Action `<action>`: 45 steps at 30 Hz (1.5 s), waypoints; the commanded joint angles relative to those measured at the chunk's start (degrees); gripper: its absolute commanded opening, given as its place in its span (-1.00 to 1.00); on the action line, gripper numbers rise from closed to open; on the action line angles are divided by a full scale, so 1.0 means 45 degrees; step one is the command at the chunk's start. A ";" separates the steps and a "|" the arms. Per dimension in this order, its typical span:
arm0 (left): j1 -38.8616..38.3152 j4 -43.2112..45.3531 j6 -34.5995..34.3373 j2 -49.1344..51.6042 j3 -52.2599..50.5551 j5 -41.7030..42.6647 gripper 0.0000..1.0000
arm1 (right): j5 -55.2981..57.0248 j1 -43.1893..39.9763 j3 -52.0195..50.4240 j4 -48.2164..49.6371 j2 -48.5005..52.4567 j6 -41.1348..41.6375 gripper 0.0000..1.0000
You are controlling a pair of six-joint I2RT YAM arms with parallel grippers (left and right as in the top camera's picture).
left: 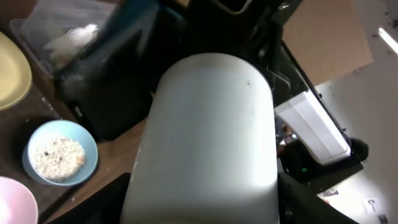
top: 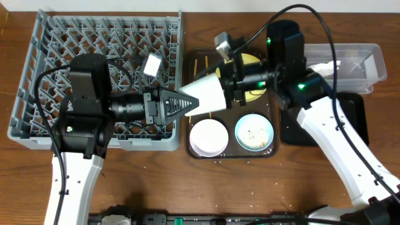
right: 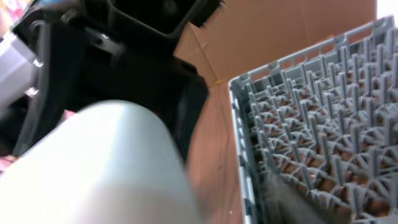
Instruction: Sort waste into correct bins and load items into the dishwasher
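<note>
The left gripper is clasping the small white cup by its narrower end, holding it sideways in the air between the grey dish rack and the dark brown serving tray. The right gripper is sitting at the cup's wide mouth, though whether it is gripping I cannot tell. On the tray below, the white bowl and the light blue bowl are standing side by side

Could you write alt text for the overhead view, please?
A white cup hangs sideways between the left gripper and right gripper of two robot arms, beside a grey dish rack. Under it, a brown tray holds a white bowl, a blue bowl of scraps and a yellow plate.
</note>
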 commanded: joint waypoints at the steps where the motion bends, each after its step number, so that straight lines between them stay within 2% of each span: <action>1: -0.0019 0.0078 0.0146 -0.0053 0.0233 -0.0486 0.14 | 0.0500 -0.0238 0.0126 0.0019 -0.0015 -0.0010 0.61; 6: 0.0010 0.0005 0.0359 -0.0209 0.0233 -0.1540 0.06 | 0.0967 -0.1316 0.0126 -0.0253 -0.0015 0.0563 0.77; 13: 0.0549 -0.1608 0.0957 -0.0350 0.0233 -0.4328 0.05 | 0.2458 -0.2832 0.0126 -0.1749 -0.0015 0.1122 0.79; 22: 0.1841 -0.4333 0.0447 -0.0350 0.0238 -1.1482 0.00 | 0.8471 -0.2419 0.0126 -0.6232 -0.0010 0.1122 0.80; 25: 0.1831 -0.4726 0.0010 -0.0335 0.0238 -1.4192 -0.03 | 0.9845 -0.1899 0.0126 -0.6960 -0.0010 0.1117 0.79; 28: 0.1831 -0.4949 0.0015 -0.0267 0.0238 -1.5878 -0.03 | 1.0826 -0.1219 0.0126 -0.7067 -0.0010 0.1117 0.80; 33: 0.1841 -0.5469 -0.0403 -0.0029 0.0238 -1.7379 -0.03 | 1.2347 -0.0151 0.0126 -0.7014 -0.0010 0.1117 0.86; 38: 0.1846 -0.6339 -0.0554 0.0131 0.0233 -1.8787 0.00 | 1.2798 0.0529 0.0126 -0.7028 -0.0010 0.1117 0.88; 45: 0.1841 -0.6441 -0.0704 0.1200 0.0015 -1.8661 0.04 | 1.2794 0.0782 0.0126 -0.7023 -0.0010 0.1122 0.88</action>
